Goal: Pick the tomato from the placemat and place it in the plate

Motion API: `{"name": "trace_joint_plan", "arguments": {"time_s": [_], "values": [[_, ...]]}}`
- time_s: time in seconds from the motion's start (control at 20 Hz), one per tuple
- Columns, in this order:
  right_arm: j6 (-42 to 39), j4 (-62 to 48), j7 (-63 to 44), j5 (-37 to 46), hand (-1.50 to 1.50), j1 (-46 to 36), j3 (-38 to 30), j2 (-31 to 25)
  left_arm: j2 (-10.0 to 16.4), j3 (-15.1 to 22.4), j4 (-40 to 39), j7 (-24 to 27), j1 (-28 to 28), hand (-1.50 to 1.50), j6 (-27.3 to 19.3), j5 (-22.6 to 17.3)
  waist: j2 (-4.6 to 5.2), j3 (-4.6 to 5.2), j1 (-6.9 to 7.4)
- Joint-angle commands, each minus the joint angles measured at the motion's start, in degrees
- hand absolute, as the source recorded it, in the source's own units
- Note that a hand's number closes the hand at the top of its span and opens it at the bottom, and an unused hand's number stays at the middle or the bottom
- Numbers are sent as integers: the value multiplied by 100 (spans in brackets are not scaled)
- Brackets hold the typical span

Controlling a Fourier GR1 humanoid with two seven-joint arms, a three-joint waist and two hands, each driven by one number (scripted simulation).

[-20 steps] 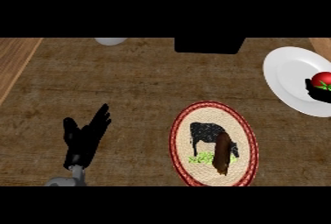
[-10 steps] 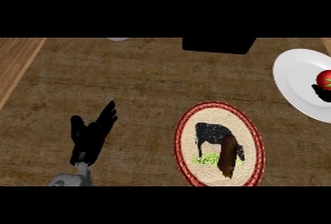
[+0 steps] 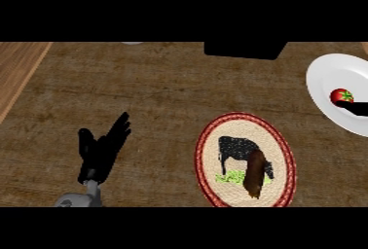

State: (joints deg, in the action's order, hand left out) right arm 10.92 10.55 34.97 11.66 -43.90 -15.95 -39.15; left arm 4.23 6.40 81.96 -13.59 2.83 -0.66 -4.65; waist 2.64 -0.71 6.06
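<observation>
The red tomato (image 3: 340,96) with a green top lies on the white plate (image 3: 330,68) at the right edge of the head view. Just below the tomato, a black part of my right hand (image 3: 357,111) comes in over the plate from the right edge; the rest of that hand is out of view. The oval woven placemat (image 3: 246,132) has a red rim and an animal picture, and it lies at lower centre with nothing on it. My left hand (image 3: 101,151) rests open at lower left, fingers pointing up, away from the mat.
A black box-like object (image 3: 244,49) stands at the counter's back. A small pale object (image 3: 133,43) barely shows at the top edge. A lighter wooden strip (image 3: 18,68) runs down the far left. The brown counter (image 3: 144,87) lies between my left hand and the back.
The mat and plate have slid slightly right in the view. The tomato has come down from my right hand onto the plate. My left hand has barely moved.
</observation>
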Motion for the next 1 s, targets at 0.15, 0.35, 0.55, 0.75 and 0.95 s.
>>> {"name": "trace_joint_plan", "arguments": {"time_s": [0.15, 0.35, 0.55, 0.75, 0.95], "values": [[-641, -56, 631, -827, -150, -102, -836, -12, -61, -68, -83, 66, 18, 0, -114, 18, -15, -6, -131], [-1068, -262, 524, -1053, -150, 0, -1098, -379, 157, -141, 61, -11, 29, 0, 47, -35, -38, -1, -137], [-2241, -370, 597, -1133, -150, 272, -1149, -741, -31, -131, -108, 131, -17, 0, -91, -10, -47, 0, -262], [-3253, -401, 819, -1079, -150, 618, -1073, -950, 34, -184, -253, 206, -235, 0, 1, -60, -84, 11, -311], [-3831, -357, 1109, -912, -150, 935, -915, -1171, 115, -214, -114, 101, -111, 0, -3, -41, -83, 0, -313]]}}
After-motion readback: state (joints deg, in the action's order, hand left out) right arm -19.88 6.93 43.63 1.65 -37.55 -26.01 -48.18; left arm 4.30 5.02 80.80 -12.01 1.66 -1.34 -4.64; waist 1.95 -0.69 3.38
